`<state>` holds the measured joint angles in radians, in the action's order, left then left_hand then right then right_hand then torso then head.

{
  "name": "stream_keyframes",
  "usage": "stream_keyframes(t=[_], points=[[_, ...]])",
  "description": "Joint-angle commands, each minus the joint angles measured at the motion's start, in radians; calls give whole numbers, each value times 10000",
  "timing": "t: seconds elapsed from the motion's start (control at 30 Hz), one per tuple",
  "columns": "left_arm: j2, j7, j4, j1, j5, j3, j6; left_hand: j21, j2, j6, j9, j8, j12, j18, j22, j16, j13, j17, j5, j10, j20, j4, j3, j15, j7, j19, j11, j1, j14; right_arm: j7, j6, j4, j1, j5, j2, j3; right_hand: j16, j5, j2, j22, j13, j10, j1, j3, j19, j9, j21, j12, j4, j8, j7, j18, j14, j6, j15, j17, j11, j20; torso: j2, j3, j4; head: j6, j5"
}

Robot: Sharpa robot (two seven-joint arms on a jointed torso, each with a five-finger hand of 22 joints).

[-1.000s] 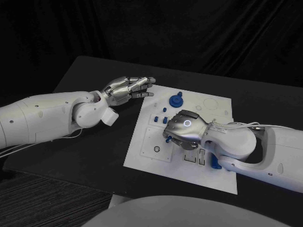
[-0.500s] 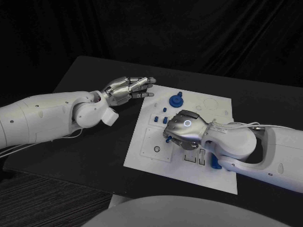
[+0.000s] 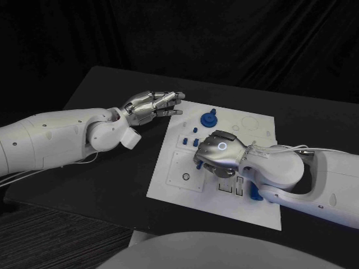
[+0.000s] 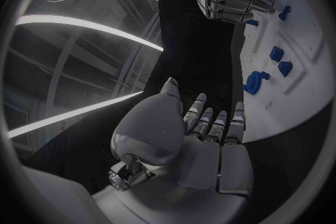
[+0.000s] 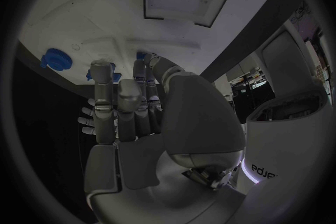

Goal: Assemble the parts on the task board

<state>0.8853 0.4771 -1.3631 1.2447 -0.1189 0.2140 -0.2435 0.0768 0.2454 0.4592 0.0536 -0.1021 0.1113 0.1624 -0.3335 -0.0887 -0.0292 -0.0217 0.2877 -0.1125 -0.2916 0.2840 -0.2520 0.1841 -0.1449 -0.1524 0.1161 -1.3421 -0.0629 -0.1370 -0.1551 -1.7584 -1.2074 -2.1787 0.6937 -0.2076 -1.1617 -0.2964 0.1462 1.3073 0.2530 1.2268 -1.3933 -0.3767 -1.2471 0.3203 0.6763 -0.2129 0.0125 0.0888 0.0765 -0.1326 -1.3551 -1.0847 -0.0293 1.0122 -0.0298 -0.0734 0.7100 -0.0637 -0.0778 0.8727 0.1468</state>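
The black tabletop (image 3: 106, 179) carries the white task board (image 3: 256, 126) at its middle. The right hand (image 3: 217, 152) hovers over the board's centre; whether it grips a part I cannot tell. The left hand (image 3: 151, 104), fingers extended and empty, hovers beside the board's far-left corner. A round blue part (image 3: 208, 119) sits near the far edge.

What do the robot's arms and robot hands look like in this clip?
Both arms are smooth, rounded white shells. The left arm has thin cables hanging below it; the right arm has cables along its top. Each ends in a silver, segmented metal hand: the left robot hand, and the right robot hand with a small glowing ring on its back.
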Motion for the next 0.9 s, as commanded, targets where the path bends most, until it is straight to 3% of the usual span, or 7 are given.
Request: stream_keyframes(t=[0.03,0.4,0.63,0.7,0.77,0.87,0.9], points=[[-23,84,-9,-19,52,-9,-146,51,93,65,15,-40,38,80,5,-55,-11,-13,30,-21,8,26,-57,62,-5,-64,64,-36,-6,-209,2,-30,22,-96,14,5,52,-66,-26,694,18,-38,-3,14,-13,16,-40,60,51,63,-28,-136,30,-79,-66,-8,68,21,1,1,2,-1,6],[15,89,-35,-24,53,-9,-102,57,96,82,17,-51,48,77,-3,-61,-12,-14,29,-26,7,27,-63,61,-13,-74,74,-36,-8,115,-732,182,-58,1427,284,6,242,137,78,622,87,-197,195,-62,95,-293,-457,139,-106,-281,146,-176,190,1315,-59,-229,-11,-7,-6,4,-1,-1,53],[12,97,-48,-24,53,-9,-67,63,95,97,19,-56,60,77,-18,-73,-15,-17,35,-38,7,23,-63,62,-15,-84,77,-41,-16,771,-329,765,-648,4703,315,6,765,687,93,433,2279,-842,-11,174,661,-664,-1658,-2328,-255,-194,253,-327,940,1250,-8,-848,51,-61,-9,1,-7,-1,9],[-2,100,-49,-24,53,-9,-65,63,95,97,19,-56,60,77,-18,-73,-15,-17,35,-38,7,23,-63,62,-15,-84,77,-41,-16,901,-106,923,-754,5176,273,6,-376,1130,70,455,6304,-978,38,542,694,-832,-1716,-6732,-449,-193,231,-309,483,1230,-32,568,119,-86,-8,-1,0,-1,2],[-18,106,-55,-24,53,-9,-63,64,96,91,18,-57,68,77,-17,-80,-17,-18,45,-45,6,19,-61,63,-17,-87,81,-48,-21,1028,112,1102,-831,5521,205,6,-1438,1263,21,548,7866,-866,11,621,524,-919,-1356,-8411,-601,-196,145,-247,-116,1291,-53,1935,114,-98,-14,-5,0,-1,1],[-38,114,-68,-24,53,-9,-67,64,96,91,18,-57,68,77,-17,-80,-17,-18,45,-45,6,19,-61,63,-17,-87,81,-48,-21,1209,472,1353,-894,5807,94,6,-4091,1744,42,941,12730,2904,67,1146,-240,-1006,663,-13205,-940,-170,-41,55,-2157,1327,-135,5586,242,-59,-30,-10,-13,-1,-12],[-41,116,-72,-24,53,-10,-69,69,99,91,18,-59,79,77,-24,-90,-20,-21,60,-56,5,13,-58,64,-21,-95,86,-58,-29,1291,596,1445,-907,5875,52,6,-4091,1739,10,1051,13162,3419,-90,1352,-491,-1038,1447,-13565,-1093,-177,-41,123,-2157,1332,-156,5586,292,2,-29,-10,-23,-1,-18]])
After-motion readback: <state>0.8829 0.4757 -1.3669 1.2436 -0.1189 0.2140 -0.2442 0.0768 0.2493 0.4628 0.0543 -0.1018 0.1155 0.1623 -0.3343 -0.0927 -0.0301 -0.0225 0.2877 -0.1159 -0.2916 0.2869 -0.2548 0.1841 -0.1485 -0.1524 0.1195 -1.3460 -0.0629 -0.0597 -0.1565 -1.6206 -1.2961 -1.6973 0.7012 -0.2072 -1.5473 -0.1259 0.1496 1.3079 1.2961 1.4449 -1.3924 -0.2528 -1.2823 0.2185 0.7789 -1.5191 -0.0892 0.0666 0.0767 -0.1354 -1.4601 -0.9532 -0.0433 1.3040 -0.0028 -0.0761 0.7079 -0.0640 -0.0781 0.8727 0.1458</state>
